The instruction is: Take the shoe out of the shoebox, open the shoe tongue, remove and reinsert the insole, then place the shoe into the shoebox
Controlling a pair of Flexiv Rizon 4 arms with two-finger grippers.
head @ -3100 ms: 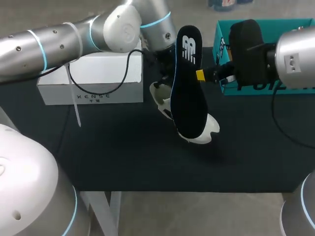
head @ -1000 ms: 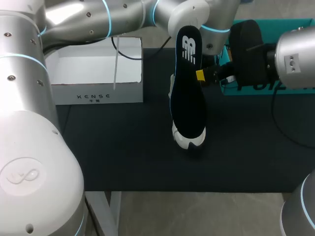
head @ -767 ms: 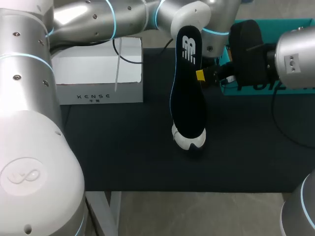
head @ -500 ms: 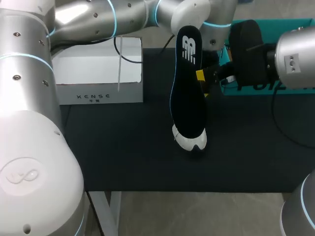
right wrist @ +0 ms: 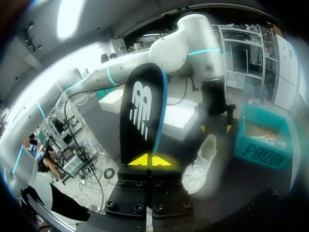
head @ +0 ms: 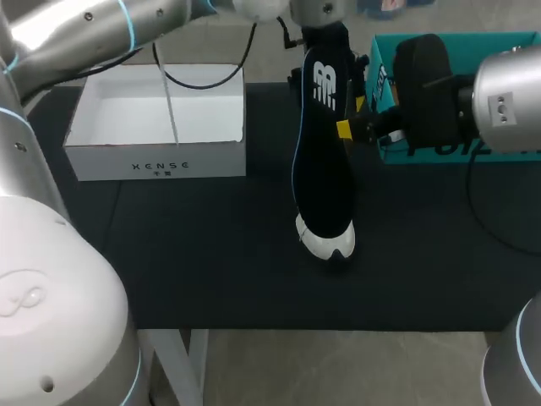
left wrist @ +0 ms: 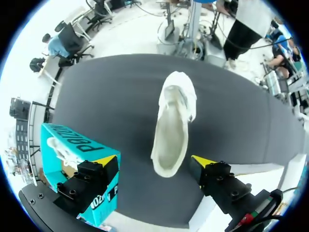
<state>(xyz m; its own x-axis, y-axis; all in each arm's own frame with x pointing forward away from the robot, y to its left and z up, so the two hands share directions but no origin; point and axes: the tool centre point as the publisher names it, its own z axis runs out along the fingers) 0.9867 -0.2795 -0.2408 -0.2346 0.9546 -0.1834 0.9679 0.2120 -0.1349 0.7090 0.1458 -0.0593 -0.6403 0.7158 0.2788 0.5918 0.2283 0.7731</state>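
Note:
The white shoe (left wrist: 174, 121) lies on the dark table, sole down, its opening facing up. My left gripper (left wrist: 154, 160) hangs above it, open and holding nothing, its fingers apart on either side of the heel end. In the head view only the shoe's white front end (head: 325, 241) shows below the black insole (head: 323, 161). My right gripper (head: 344, 128) is shut on the insole's edge and holds it upright over the shoe; the right wrist view shows the insole (right wrist: 142, 116) rising from the closed yellow tips (right wrist: 149, 159). The teal shoebox (head: 385, 85) stands at the far right.
An open white box (head: 156, 127) sits at the far left of the table. My left arm (head: 321, 17) reaches over the table's far edge, close behind the insole. The shoebox (left wrist: 72, 150) stands right beside one left finger. Dark mat extends toward the front edge.
My left gripper has opened, let go of the shoe and lifted away toward the far side. The shoe stays on the table. The right arm and insole have not moved.

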